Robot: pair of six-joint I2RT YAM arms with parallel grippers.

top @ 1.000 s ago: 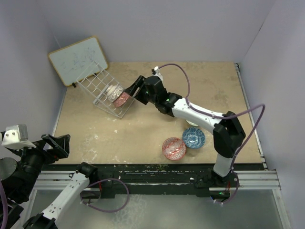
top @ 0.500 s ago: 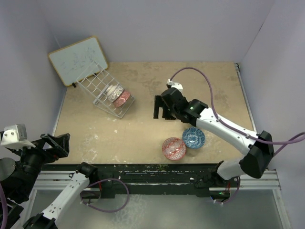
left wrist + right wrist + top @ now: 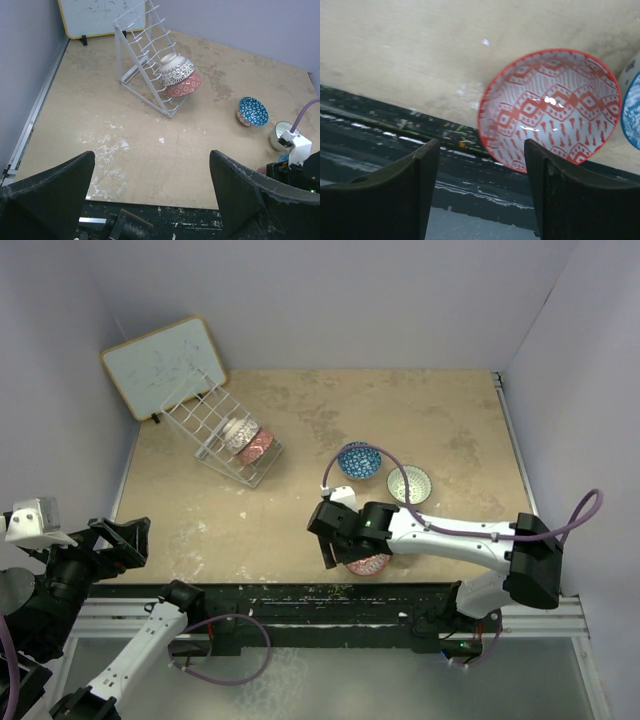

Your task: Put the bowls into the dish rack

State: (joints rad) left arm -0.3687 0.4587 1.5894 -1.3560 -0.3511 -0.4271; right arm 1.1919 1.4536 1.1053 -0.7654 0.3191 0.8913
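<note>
Tan tabletop: right claw spread over red bowl; left claw spread too

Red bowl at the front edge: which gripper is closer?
Right. The right gripper hangs right at the red bowl; the left gripper sits far off, past the near-left table corner.

Top camera overlooks the whole worktop; left wrist views it obliquely from near-left, sharing the dish rack; right wrist looks closely down at its near edge.
</note>
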